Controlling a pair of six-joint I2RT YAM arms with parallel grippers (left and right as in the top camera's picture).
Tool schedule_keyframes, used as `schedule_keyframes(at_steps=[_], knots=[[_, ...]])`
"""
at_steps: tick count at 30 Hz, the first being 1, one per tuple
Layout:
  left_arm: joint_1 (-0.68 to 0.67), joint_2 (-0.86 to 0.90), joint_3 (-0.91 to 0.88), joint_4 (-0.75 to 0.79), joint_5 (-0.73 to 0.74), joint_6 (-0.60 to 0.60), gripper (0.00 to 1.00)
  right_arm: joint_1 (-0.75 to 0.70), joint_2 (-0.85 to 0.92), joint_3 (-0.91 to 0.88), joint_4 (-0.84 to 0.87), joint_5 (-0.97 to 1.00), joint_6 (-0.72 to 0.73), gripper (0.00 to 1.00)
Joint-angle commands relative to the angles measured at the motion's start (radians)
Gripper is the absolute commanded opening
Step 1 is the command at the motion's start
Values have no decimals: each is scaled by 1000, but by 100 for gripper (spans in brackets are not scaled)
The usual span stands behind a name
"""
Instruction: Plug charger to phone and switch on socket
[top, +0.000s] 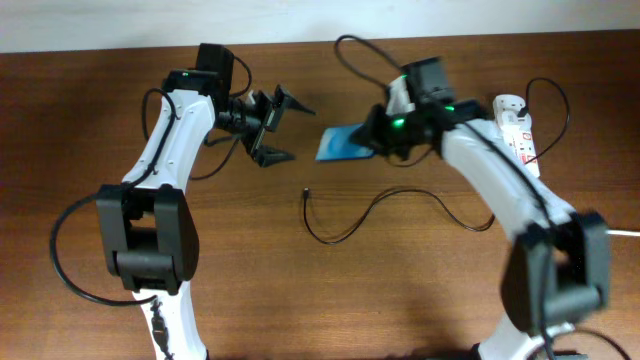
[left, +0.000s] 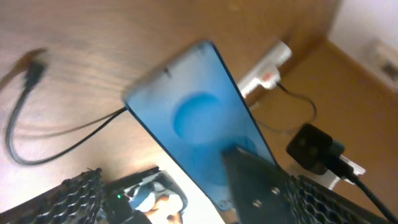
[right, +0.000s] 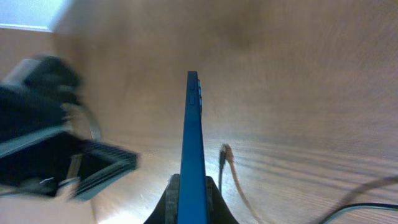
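Observation:
The phone (top: 343, 144), with a blue screen, is held face-up off the table by my right gripper (top: 378, 136), which is shut on one end. In the right wrist view the phone (right: 193, 137) stands edge-on between the fingers (right: 191, 205). My left gripper (top: 280, 127) is open and empty just left of the phone's free end. In the left wrist view the phone (left: 199, 121) lies ahead of the open jaws (left: 180, 199). The charger cable (top: 345, 232) lies on the table, with its tip (top: 305, 193) below the phone. The socket (top: 517, 128) lies at the far right.
The charger tip also shows in the left wrist view (left: 34, 67) and in the right wrist view (right: 224, 152). A thin black cable loops round the socket's far end (top: 555, 95). The wooden table (top: 100, 120) runs out to all sides.

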Motion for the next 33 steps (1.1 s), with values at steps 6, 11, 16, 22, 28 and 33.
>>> schedule_keyframes(at_steps=[6, 11, 16, 22, 28, 33], knots=[[5, 0, 16, 284, 314, 206, 99, -272, -521, 10, -282, 109, -247, 4], [-6, 0, 16, 295, 316, 318, 99, -531, -661, -196, -228, -152, -301, 4], [-30, 0, 16, 294, 193, 317, 99, -452, -623, -521, 299, -251, 37, 4], [-30, 0, 16, 294, 156, 317, 99, -169, -518, -645, 769, 116, 589, 4], [-30, 0, 16, 319, 185, 317, 99, 76, -304, -644, 1094, 418, 1001, 4], [-30, 0, 16, 414, 254, 258, 99, 176, -156, -644, 1386, 519, 1128, 4]])
